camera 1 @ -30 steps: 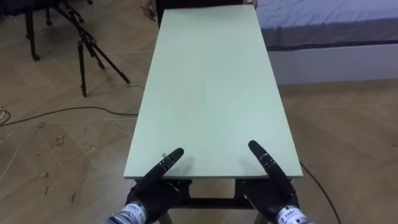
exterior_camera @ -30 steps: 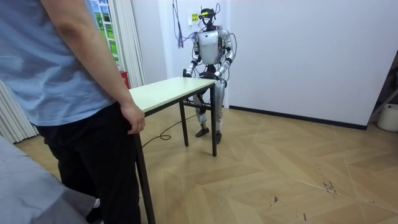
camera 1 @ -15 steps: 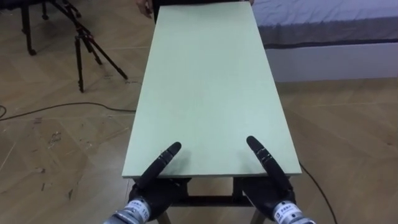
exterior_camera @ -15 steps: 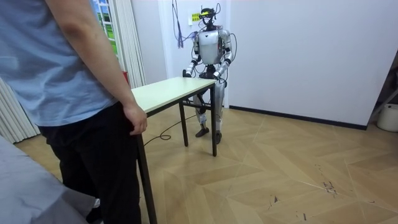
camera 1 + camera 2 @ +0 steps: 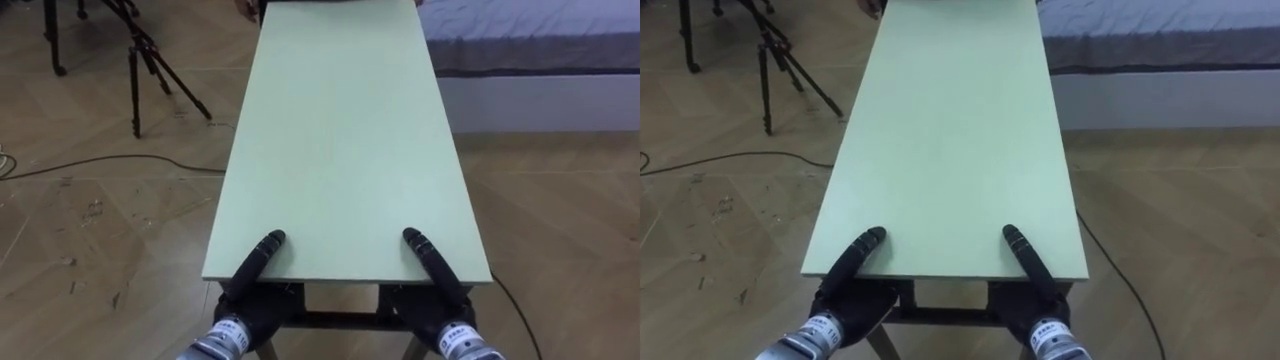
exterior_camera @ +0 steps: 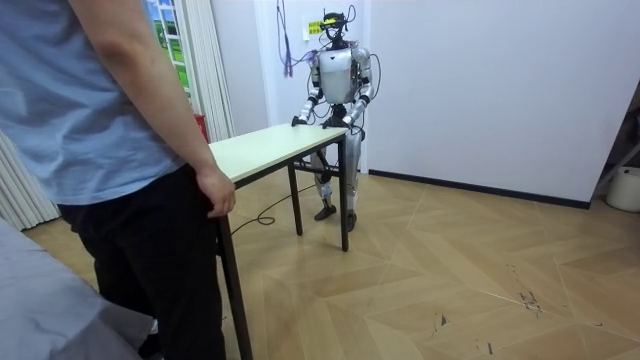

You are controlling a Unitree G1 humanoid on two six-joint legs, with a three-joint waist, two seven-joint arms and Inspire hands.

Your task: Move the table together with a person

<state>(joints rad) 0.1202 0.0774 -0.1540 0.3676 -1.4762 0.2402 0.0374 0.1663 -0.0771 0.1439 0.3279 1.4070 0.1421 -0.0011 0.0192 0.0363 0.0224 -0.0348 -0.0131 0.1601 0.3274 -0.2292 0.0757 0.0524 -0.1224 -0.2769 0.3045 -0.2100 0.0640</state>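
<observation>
My left hand and right hand are at the table's near edge, thumbs on top, the rest underneath: grip, can't tell. Tripod on the left, bed on the right. Room view adds a person at the far end.

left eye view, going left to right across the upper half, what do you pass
tripod → table → bed
</observation>
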